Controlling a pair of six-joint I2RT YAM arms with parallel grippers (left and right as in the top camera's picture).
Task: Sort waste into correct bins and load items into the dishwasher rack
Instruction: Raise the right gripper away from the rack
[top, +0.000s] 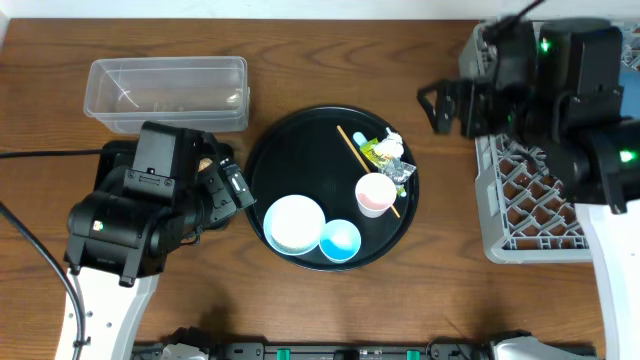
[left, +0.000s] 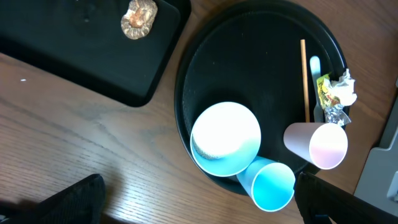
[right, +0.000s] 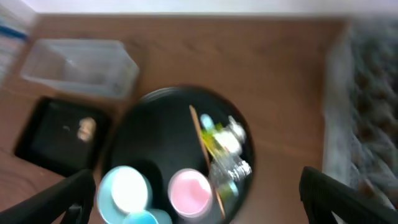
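Observation:
A round black tray (top: 300, 150) holds a white bowl (top: 294, 222), a light blue cup (top: 340, 240), a pink cup (top: 375, 193), a thin stick (top: 352, 143) and crumpled wrappers (top: 388, 157). The clear tub (top: 165, 92) stands at the back left. In the left wrist view the shallow black tray (left: 81, 62) holds a brownish food lump (left: 138, 17). My left gripper (top: 232, 185) hovers open left of the round tray, over bare wood (left: 199, 205). My right gripper (top: 437, 105) hangs open and empty high beside the grey rack (top: 530, 215). The right wrist view (right: 199, 199) is blurred.
My left arm covers the shallow black tray in the overhead view. The rack fills the right edge of the table. Bare wood lies between the round tray and the rack, and along the front edge. A cable trails at the far left.

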